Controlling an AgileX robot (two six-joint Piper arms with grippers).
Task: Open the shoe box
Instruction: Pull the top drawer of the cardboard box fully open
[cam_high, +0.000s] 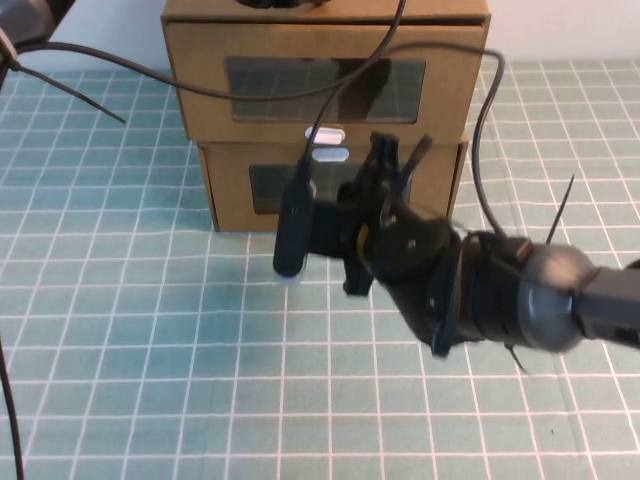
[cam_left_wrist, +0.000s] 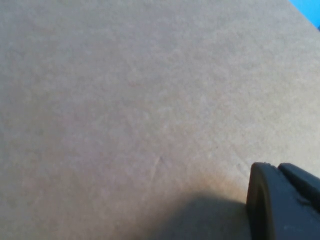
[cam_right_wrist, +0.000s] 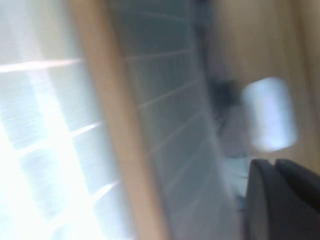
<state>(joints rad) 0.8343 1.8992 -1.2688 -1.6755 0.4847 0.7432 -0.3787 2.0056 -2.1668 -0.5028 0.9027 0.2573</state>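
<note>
The right gripper (cam_high: 395, 160) has its fingers clenched together. They point at the front face of the lower brown cardboard shoe box with a dark window (cam_high: 235, 185), just beside the small white pull tab (cam_high: 328, 155) at that face's top edge. Whether the tab is pinched between them cannot be told: the right wrist view shows only a pale blurred patch near one dark finger. The aim at the tab reads as deliberate, since it looks like the one handle for drawing the front open, so I judge the step in hand to be taking or tugging that tab.

A second, matching brown cardboard box with a dark window (cam_high: 325, 70) sits squarely on top of the lower one, with its own white tab (cam_high: 325, 133) just above the first. The left gripper (cam_left_wrist: 282, 202) hangs close over a plain brown cardboard surface. It is probably steadying the stack from above, though I cannot tell its state.

Thin black cables (cam_high: 200, 85) hang in loops in front of the upper box.

The counter (cam_high: 150, 330) is covered by a teal mat with a white grid, and both boxes stand at its far side. Of the room, only a pale strip shows behind them
</note>
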